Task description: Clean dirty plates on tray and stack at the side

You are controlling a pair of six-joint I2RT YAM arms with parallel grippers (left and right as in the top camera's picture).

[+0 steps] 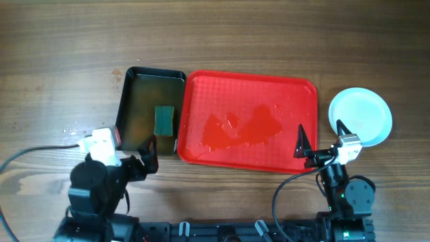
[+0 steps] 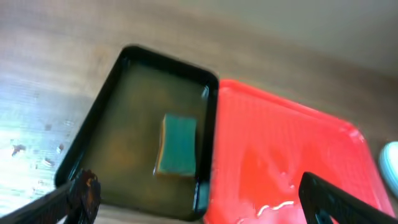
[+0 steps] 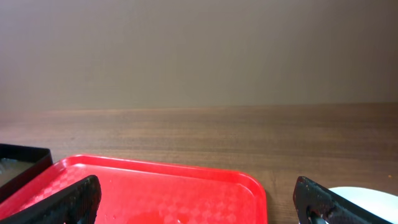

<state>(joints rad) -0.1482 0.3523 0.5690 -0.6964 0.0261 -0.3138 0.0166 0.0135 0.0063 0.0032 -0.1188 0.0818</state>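
Observation:
The red tray [image 1: 201,87] lies mid-table with only a wet film on it and no plates; it also shows in the left wrist view [image 2: 323,143] and the right wrist view [image 3: 155,180]. Pale blue-white plates [image 1: 360,115] sit stacked as one round pile on the table right of the tray; I cannot tell how many. Its edge shows in the right wrist view [image 3: 373,200]. My left gripper [image 1: 149,149] is open and empty at the black tray's near edge. My right gripper [image 1: 321,138] is open and empty between the red tray's right corner and the pile.
A black tray [image 1: 132,101] of brownish water stands left of the red tray, touching it, with a green sponge [image 1: 164,120] in it; both show in the left wrist view, tray [image 2: 106,93] and sponge [image 2: 176,144]. Water drops lie on the table at left [image 1: 70,130].

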